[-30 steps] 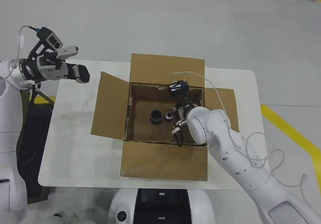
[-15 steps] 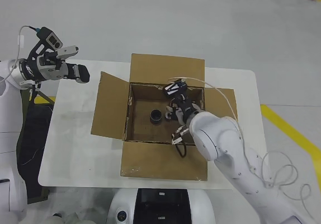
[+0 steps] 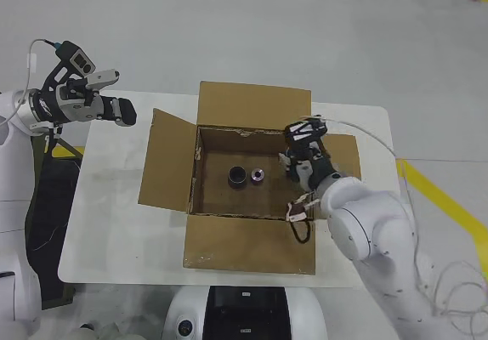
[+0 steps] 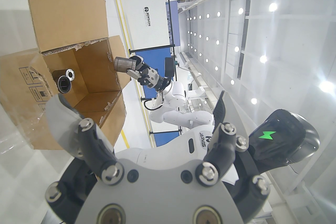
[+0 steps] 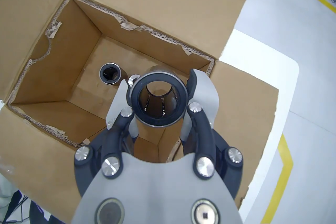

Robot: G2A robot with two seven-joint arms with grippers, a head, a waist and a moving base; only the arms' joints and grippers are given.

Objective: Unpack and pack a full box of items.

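Observation:
An open cardboard box [image 3: 252, 106] stands mid-table. On its floor lie a dark cylinder [image 3: 238, 177] and a small metal ring [image 3: 258, 177], also seen as the cylinder [image 5: 109, 73] and ring [image 5: 135, 78] in the right wrist view. My right gripper [image 3: 299, 157] hangs above the box's right wall, shut on a metal bearing sleeve [image 5: 158, 99] with a black end ring. In the left wrist view the sleeve [image 4: 123, 64] is above the box's rim. My left gripper [image 3: 125, 111] is open and holds nothing, over the table's far left corner.
The box's four flaps are folded outward; the near flap [image 3: 248, 245] and left flap [image 3: 166, 161] lie on the white table [image 3: 108, 221]. Bare tabletop stretches left of the box. A narrower strip lies to its right [image 3: 376, 153].
My right gripper has risen out of the box and shifted toward its right wall, carrying the bearing sleeve. The left arm has stayed still.

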